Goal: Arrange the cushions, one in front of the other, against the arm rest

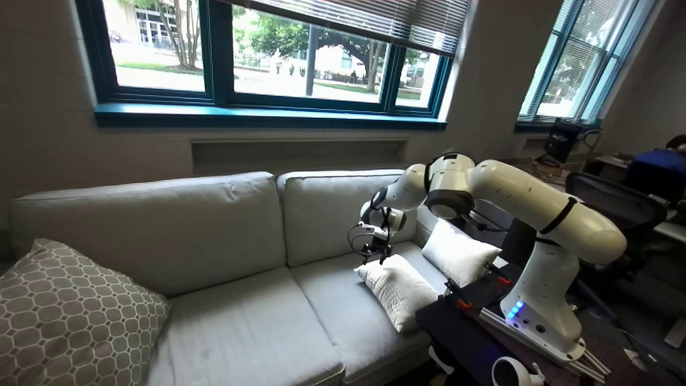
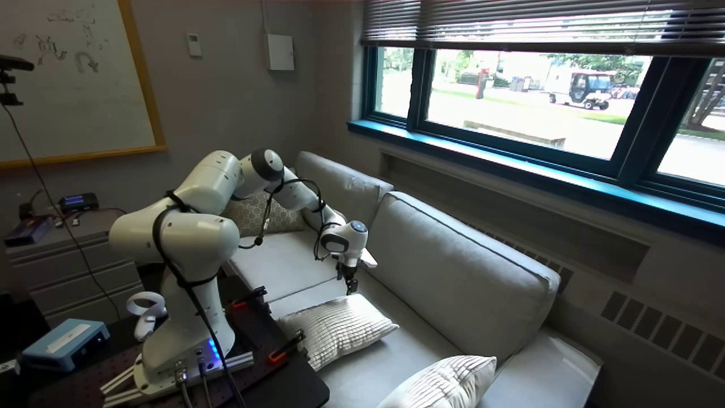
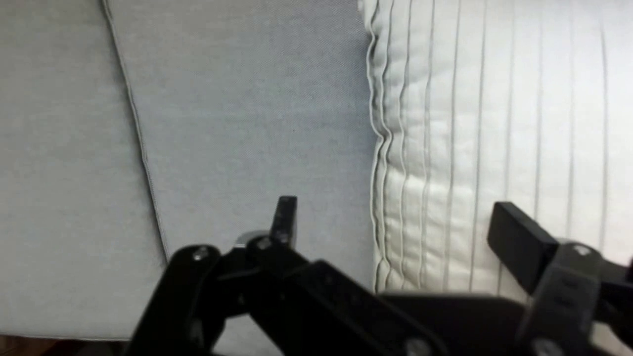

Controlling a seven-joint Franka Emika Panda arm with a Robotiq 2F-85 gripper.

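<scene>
In an exterior view, the patterned cushion (image 1: 80,316) is seen at nine o'clock from the hand (image 1: 374,261); the nearer cushion (image 1: 399,292), on the sofa (image 1: 241,332) at five o'clock, is bordered toward its three by a clamp (image 1: 459,296) and the table (image 1: 450,328). Its long axis is pointed from eleven to five; that of the farther cushion (image 1: 461,251), beside the arm rest (image 2: 544,368), from ten to four. The hand is spread wide, nothing held, the nearer cushion's edge framed between its fingers.

Daylight glares nearly white through the window (image 1: 268,75), and from where I stand the wall (image 1: 45,139) looks dim; in the wrist view, the gripper (image 3: 399,220) is slightly blurred.
</scene>
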